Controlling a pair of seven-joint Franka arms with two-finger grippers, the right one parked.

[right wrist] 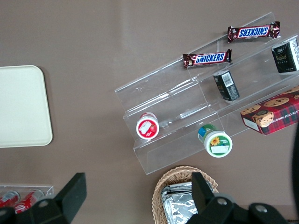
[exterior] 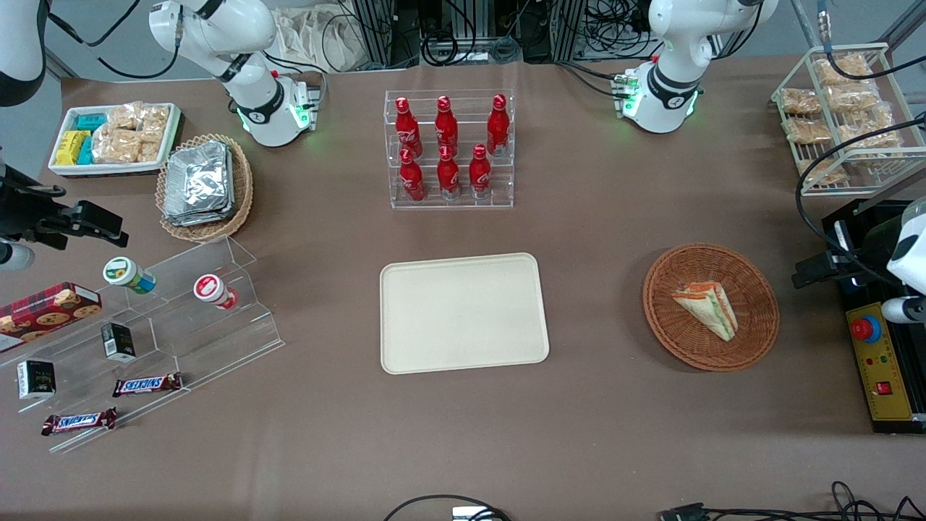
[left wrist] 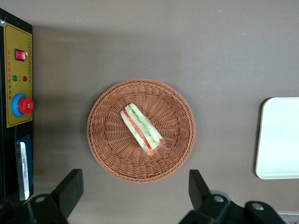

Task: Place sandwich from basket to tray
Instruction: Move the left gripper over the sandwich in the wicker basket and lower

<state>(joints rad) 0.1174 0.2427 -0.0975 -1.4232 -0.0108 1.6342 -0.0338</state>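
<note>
Sandwich (left wrist: 141, 129): lies on its side in the middle of the round brown basket (left wrist: 107, 154), untouched, its red and green filling edge showing in the wrist view; in the front view the wedge (exterior: 707, 309) points its narrow end toward the camera.

Basket: sits on the brown worktop (exterior: 593, 217) toward the working arm's end, well apart from the tray.

Tray (exterior: 463, 312): bare cream rectangle at the middle of the worktop, nearer the camera than the rack of red bottles (exterior: 449, 148).

Tool (left wrist: 135, 193): hangs high above the basket, looking straight down on it, fingers (left wrist: 70, 189) spread wide with nothing between them; the basket rim shows in the gap.

Step in hand: by the look of it, the approach. The arm is lined up over the basket, and the pick is not yet made.

Next move: seemingly a straight descent to the wedge, with the wrist turned so the fingers close across the bread faces rather than along its length, then a lift clear of the rim and a carry sideways to the tray.

Nearby: a black and yellow control box (exterior: 879, 362) with a red stop button stands just beside the basket, at the worktop's edge.
</note>
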